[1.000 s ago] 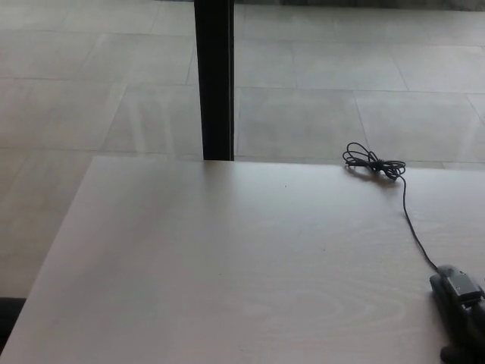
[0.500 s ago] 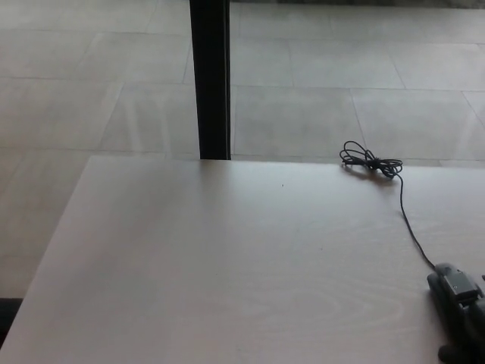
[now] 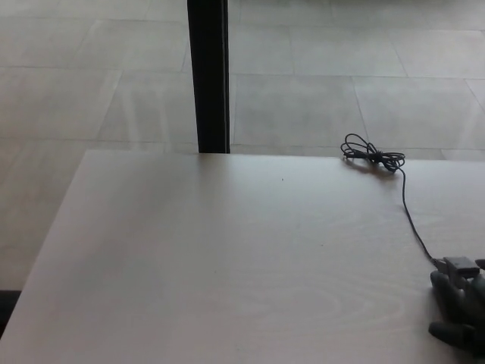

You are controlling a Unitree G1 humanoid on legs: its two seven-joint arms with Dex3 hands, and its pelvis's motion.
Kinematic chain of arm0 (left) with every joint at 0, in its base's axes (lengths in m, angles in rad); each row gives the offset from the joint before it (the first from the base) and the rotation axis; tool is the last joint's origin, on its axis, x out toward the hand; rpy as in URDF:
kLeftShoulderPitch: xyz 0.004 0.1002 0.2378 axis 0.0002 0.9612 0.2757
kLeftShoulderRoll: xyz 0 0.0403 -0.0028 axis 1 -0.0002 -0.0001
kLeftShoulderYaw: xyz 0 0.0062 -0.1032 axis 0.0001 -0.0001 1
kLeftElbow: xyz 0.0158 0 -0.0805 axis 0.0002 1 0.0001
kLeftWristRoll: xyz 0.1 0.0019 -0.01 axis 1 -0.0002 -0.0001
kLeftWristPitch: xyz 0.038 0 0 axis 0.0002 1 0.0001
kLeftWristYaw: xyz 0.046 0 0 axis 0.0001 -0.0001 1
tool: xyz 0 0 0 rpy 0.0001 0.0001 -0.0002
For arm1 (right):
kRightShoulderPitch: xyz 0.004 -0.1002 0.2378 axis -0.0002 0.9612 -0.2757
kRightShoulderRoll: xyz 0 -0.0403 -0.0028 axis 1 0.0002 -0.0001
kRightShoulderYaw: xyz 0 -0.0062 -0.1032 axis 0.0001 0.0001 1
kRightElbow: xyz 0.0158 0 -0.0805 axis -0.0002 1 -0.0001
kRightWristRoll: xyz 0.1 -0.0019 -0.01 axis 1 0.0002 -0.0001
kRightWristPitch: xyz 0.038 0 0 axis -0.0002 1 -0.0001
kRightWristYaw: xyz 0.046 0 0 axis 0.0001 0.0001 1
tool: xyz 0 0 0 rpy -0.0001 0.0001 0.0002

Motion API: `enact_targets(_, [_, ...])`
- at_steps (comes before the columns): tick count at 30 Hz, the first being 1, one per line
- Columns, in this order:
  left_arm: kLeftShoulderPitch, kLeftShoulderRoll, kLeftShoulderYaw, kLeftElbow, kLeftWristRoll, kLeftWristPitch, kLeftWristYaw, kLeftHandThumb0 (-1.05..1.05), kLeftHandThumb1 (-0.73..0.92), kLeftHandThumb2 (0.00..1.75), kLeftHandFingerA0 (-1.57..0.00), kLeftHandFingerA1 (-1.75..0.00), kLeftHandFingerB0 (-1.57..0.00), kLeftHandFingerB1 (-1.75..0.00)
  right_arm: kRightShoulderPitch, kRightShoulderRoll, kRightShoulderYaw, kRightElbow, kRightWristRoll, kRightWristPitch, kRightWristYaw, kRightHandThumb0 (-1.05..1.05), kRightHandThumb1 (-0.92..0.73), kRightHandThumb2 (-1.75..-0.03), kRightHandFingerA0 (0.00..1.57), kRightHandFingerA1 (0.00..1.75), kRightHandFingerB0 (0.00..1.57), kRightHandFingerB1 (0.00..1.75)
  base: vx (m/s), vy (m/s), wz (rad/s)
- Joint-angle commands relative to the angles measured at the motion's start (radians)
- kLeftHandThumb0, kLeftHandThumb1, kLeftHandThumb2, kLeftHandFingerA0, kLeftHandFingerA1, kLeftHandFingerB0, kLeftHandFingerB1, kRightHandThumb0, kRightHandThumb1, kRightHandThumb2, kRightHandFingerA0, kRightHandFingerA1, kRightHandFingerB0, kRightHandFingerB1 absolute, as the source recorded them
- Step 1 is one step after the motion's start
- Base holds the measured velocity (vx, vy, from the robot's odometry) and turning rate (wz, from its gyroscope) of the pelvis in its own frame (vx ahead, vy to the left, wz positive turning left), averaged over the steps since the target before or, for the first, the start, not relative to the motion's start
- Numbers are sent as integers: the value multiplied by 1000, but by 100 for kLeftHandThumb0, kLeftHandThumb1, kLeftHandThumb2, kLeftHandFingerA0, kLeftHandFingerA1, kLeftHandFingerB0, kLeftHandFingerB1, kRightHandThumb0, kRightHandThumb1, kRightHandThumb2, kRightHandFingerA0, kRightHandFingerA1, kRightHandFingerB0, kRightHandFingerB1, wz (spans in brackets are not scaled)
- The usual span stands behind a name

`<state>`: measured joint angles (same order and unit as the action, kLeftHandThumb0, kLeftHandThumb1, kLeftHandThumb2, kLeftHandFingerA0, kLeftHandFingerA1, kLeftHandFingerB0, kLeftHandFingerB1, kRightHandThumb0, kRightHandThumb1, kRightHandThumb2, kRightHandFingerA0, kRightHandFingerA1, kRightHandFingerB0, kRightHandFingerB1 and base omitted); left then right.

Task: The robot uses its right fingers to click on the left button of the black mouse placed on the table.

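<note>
My right hand [image 3: 461, 309] is a dark shape at the bottom right corner of the head view, cut off by the picture's edge. It is a little above the table where the black mouse cable [image 3: 410, 215] ends. The black mouse is at the hand's fingers and its lighter grey top shows. The cable runs from there toward the far edge, where its spare length lies in a knotted coil [image 3: 371, 158]. My left hand does not show.
The pale wooden table [image 3: 227, 258] fills most of the view, its left edge slanting toward the bottom left. A black vertical post [image 3: 208, 76] stands behind the far edge. Grey floor tiles [image 3: 318, 76] lie beyond.
The whole picture has shifted a little, so the camera has moved. My right hand stays at the end of the cable.
</note>
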<state>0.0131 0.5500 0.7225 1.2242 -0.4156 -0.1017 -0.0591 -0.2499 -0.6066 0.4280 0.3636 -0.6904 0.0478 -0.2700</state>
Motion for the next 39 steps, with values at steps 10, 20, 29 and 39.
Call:
enact_targets(10, [20, 31, -1, 7, -3, 4, 2, -91, 78, 122, -57, -73, -35, -51, -137, -54, -432, -122, 329, 19, 251, -84, -92, -69, 36, 57, 37, 32, 0, 0, 0])
enact_targets(20, [24, 24, 7, 4, -14, 5, -12, -97, 92, 82, -61, -74, -38, -41, -67, -134, -741, -108, 414, 20, 262, -77, -86, -71, 78, 145, 39, 38, 0, 0, 0])
enact_targets(29, [26, 16, 11, 6, -18, 7, 0, -97, 92, 80, -63, -66, -43, -42, 109, -87, -1228, 60, 683, 40, 259, -95, -70, -105, 105, 127, 35, 58, 0, 0, 0])
enact_targets(39, [31, 12, 4, 6, -11, -9, -22, -96, 82, 121, -48, -71, -32, -51, 182, 54, -1452, 268, 804, 114, 167, -96, -73, -112, 96, 122, 22, 62, 0, 0, 0])
